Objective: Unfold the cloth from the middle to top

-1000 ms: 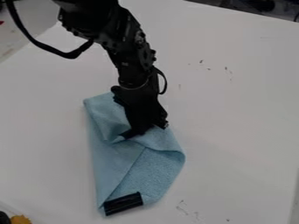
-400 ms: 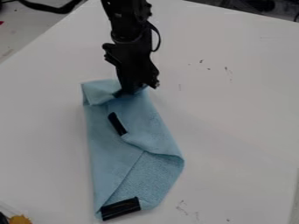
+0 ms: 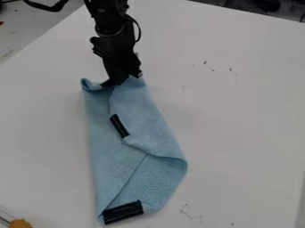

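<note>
At the top edge of the blue cloth, the black gripper hangs down and is shut on its fabric. The cloth lies lengthwise on the white table, left of the middle of the view. Its top left corner curls up beside the gripper. A folded-over flap with a rougher texture shows at the lower right. One black strip lies on the cloth's middle and another across its bottom corner. The fabric between the fingertips is hidden.
The white table surrounds the cloth, with small dark marks at the upper right and near the bottom. An orange-yellow piece sits at the bottom left corner. Dark objects lie beyond the table's far edge.
From the cloth's middle, the gripper has moved up and slightly left, drawing the upper fabric with it. The upper fold has opened out and the middle black strip has come into sight.
</note>
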